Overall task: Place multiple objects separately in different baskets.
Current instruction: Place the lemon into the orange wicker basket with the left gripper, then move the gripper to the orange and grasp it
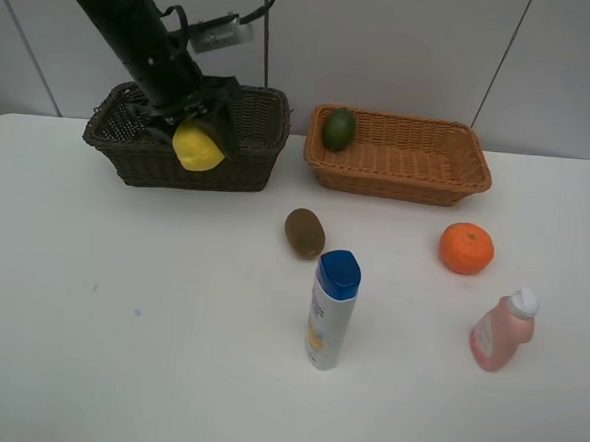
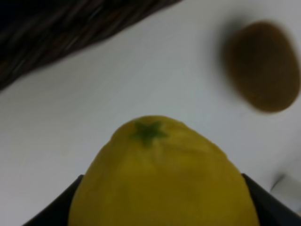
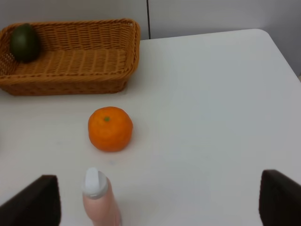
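My left gripper (image 1: pixel 197 135) is shut on the yellow lemon (image 1: pixel 198 148) and holds it in front of the dark brown basket (image 1: pixel 248 163); the lemon (image 2: pixel 162 179) fills the lower middle of the left wrist view. The brown kiwi (image 1: pixel 304 233) lies on the table, also in the left wrist view (image 2: pixel 263 66). The dark green fruit (image 1: pixel 339 130) lies in the light tan basket (image 1: pixel 417 183), also in the right wrist view (image 3: pixel 24 42). The orange (image 1: pixel 466 248), pink bottle (image 1: pixel 502 332) and white blue-capped bottle (image 1: pixel 331 310) stand on the table. My right gripper (image 3: pixel 160 207) is open, held well above the table.
The white table (image 1: pixel 119 320) spreads to the front and left. The tan basket (image 3: pixel 70 61) stands at the back, against the grey wall. The table's right edge shows in the right wrist view. The dark green pump bottle and flat block are out of view.
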{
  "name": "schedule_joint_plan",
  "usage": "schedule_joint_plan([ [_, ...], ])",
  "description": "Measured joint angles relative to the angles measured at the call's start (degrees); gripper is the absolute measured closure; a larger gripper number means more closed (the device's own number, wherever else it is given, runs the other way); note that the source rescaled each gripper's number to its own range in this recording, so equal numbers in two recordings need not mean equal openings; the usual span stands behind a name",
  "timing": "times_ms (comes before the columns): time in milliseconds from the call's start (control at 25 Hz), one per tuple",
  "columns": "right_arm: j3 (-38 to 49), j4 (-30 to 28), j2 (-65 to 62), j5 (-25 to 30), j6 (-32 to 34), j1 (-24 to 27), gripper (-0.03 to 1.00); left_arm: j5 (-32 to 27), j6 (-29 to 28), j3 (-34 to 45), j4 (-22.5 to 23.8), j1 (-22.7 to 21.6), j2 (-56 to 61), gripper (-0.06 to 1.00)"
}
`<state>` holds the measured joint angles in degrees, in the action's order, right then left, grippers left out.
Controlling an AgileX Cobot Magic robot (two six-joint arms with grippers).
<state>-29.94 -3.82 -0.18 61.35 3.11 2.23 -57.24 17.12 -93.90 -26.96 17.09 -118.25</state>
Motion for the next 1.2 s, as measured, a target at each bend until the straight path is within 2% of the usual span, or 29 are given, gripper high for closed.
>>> schedule_joint_plan([
  [160,0.00,0.00,0.00,0.00,0.00,0.00,-0.03,8.39,0.83,-10.54,-0.78,7.57,-3.58,0.45],
  [240,0.00,0.00,0.00,0.00,0.00,0.00,-0.03,14.75,1.45,-15.40,-0.91,11.02,-6.47,0.45],
  [360,0.00,0.00,0.00,0.00,0.00,0.00,-0.03,28.32,1.85,-19.96,-1.02,14.92,-11.68,0.45],
  [480,0.00,0.00,0.00,0.00,0.00,0.00,-0.03,41.05,1.87,-21.24,-1.02,17.09,-16.31,0.45],
  [600,0.00,0.00,0.00,0.00,0.00,0.00,-0.03,48.70,1.87,-21.24,-1.02,17.73,-20.17,0.45],
  [720,0.00,0.00,0.00,0.00,0.00,0.00,-0.03,51.56,1.87,-21.24,-1.02,17.73,-22.23,0.44],
  [760,0.00,0.00,0.00,0.00,0.00,0.00,-0.03,51.91,1.94,-21.24,-1.02,17.73,-22.46,0.40],
  [880,0.00,0.00,0.00,0.00,0.00,0.00,-0.03,52.41,3.17,-21.28,-0.77,17.57,-22.54,0.07],
  [960,0.00,0.00,0.00,0.00,0.00,0.00,-0.03,52.18,3.41,-21.55,-0.77,17.18,-22.54,-0.03],
  [1200,0.00,0.00,0.00,0.00,0.00,0.00,-0.03,47.06,2.47,-21.59,-0.59,16.15,-21.71,-0.06],
])
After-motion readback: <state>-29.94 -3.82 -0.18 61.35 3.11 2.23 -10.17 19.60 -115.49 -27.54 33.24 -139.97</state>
